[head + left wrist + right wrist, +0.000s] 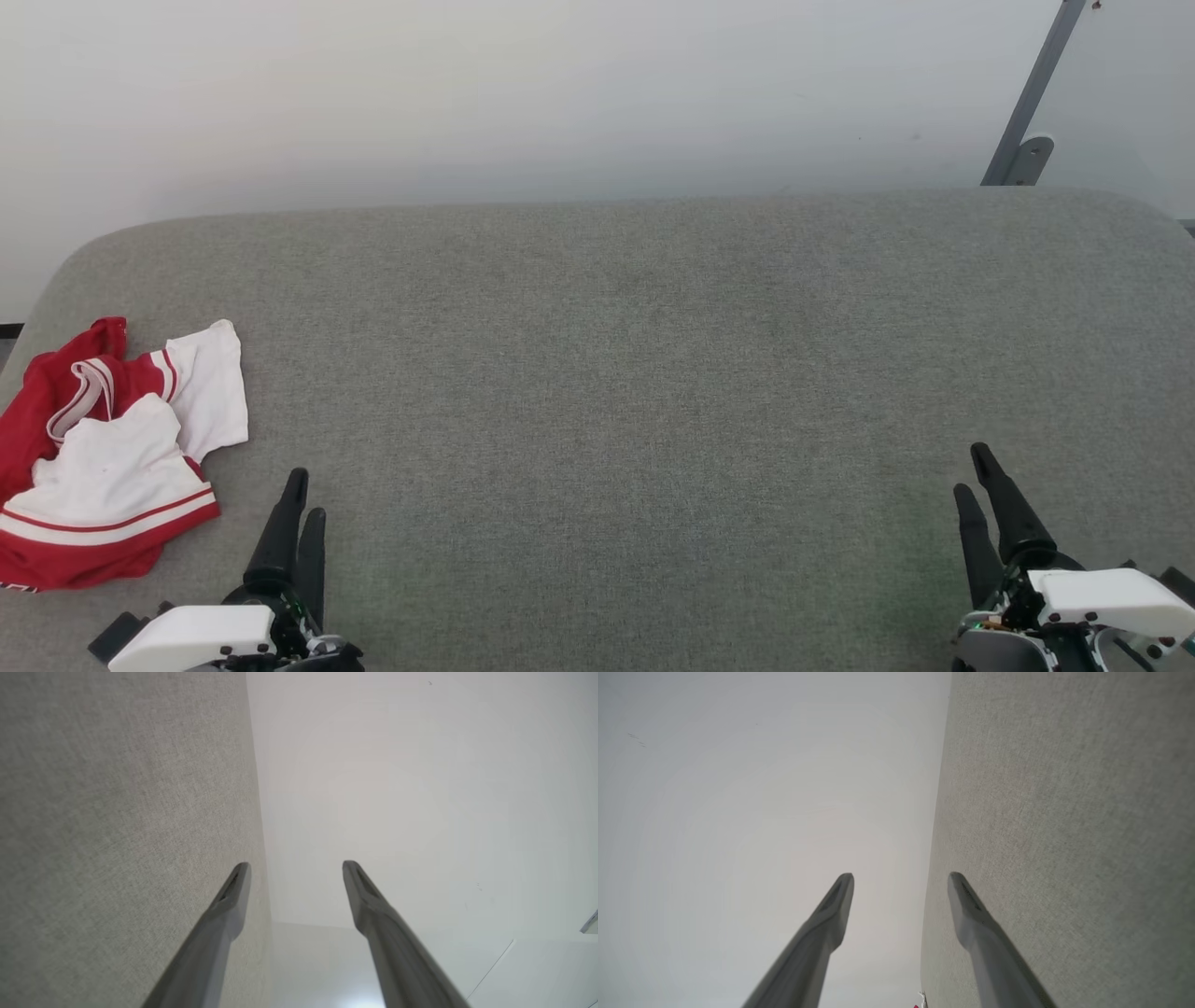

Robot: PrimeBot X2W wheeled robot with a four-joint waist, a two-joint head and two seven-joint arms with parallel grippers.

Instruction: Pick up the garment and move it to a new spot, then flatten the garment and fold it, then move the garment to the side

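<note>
Head view: spotted the garment [112,457] crumpled at the left end of the grey pad [653,373], with red body, white panels and striped trim showing. Logged the left gripper [307,494] over the pad's front edge, near the garment but not touching it. Logged the right gripper [970,469] over the front edge at the pad's right end, well apart from the garment. Could not judge the finger gaps there, fingers seen side-on.

Left wrist view settled it: caught the left gripper [296,864] with fingers spread and nothing between them, pad [117,812] on one side, wall [420,788] on the other. Right wrist view: caught the right gripper [901,876] likewise spread and empty. Also picked up a tiny red-and-white speck [920,1001] at the pad's [1064,812] edge, too small to identify.

Noted the pad as woven grey fabric with rounded far corners, backed by a plain pale wall [560,93]. Marked a grey metal post [1032,103] with a bracket past the pad's far right corner.
</note>
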